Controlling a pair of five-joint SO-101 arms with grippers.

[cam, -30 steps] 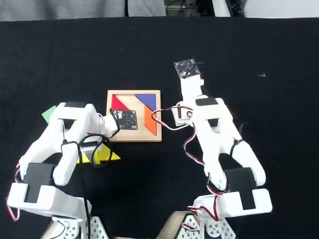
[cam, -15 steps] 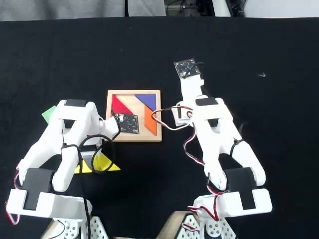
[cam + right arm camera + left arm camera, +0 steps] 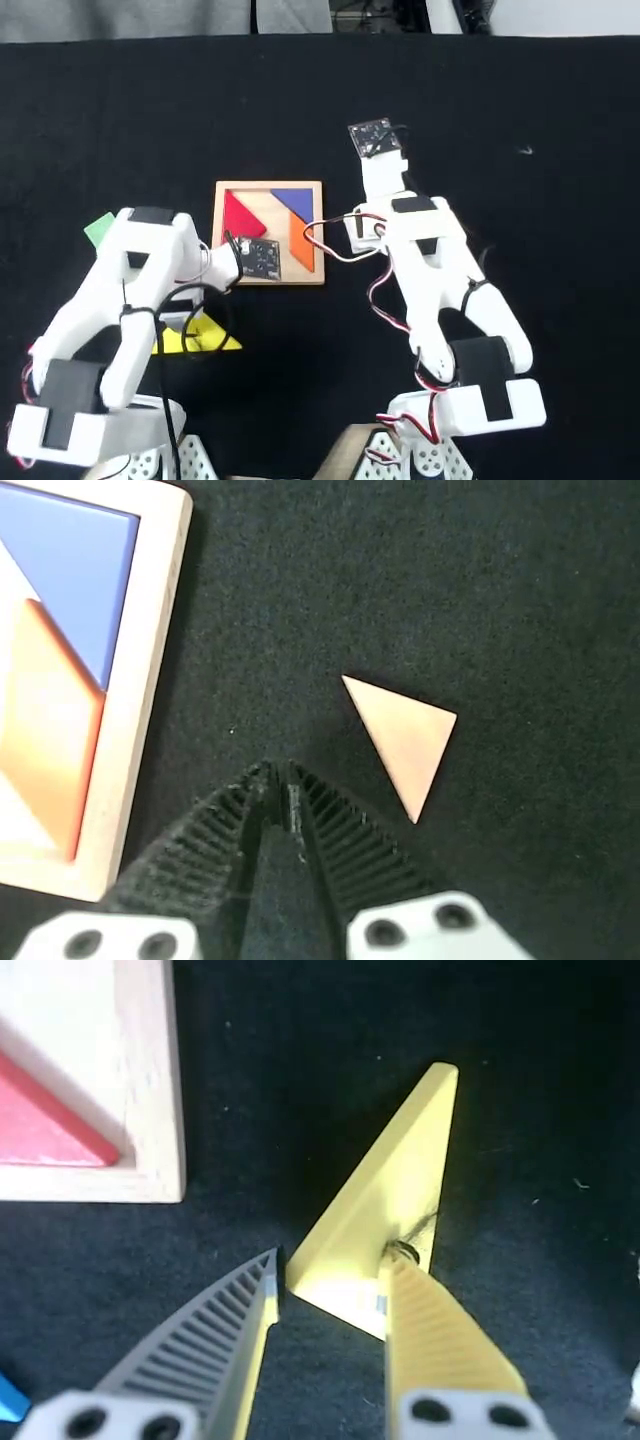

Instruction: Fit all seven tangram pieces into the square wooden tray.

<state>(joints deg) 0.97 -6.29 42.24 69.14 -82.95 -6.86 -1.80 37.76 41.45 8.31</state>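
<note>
The square wooden tray [image 3: 268, 279] lies mid-table and holds a red triangle [image 3: 238, 212], a blue piece [image 3: 290, 199] and an orange piece [image 3: 301, 246]. Near its front left corner lies a yellow triangle [image 3: 203, 338]. My left gripper [image 3: 330, 1265] is closing on the wide end of the yellow triangle [image 3: 400, 1190], beside the tray corner [image 3: 150, 1160]. My right gripper [image 3: 280, 775] is shut and empty, hanging just right of the tray rim [image 3: 140, 680]. A pale peach triangle [image 3: 405, 740] lies flat on the cloth close to it.
A green piece [image 3: 98, 228] lies at the left, partly behind the left arm [image 3: 140, 270]. A blue scrap [image 3: 6, 1396] shows at the left wrist view's edge. The right arm [image 3: 430, 270] stands right of the tray. Black cloth stretches bare at the far side and far right.
The left arm has swung, its wrist drifting slightly toward the table's front. The yellow triangle has slid toward the table's front. The right arm has kept still.
</note>
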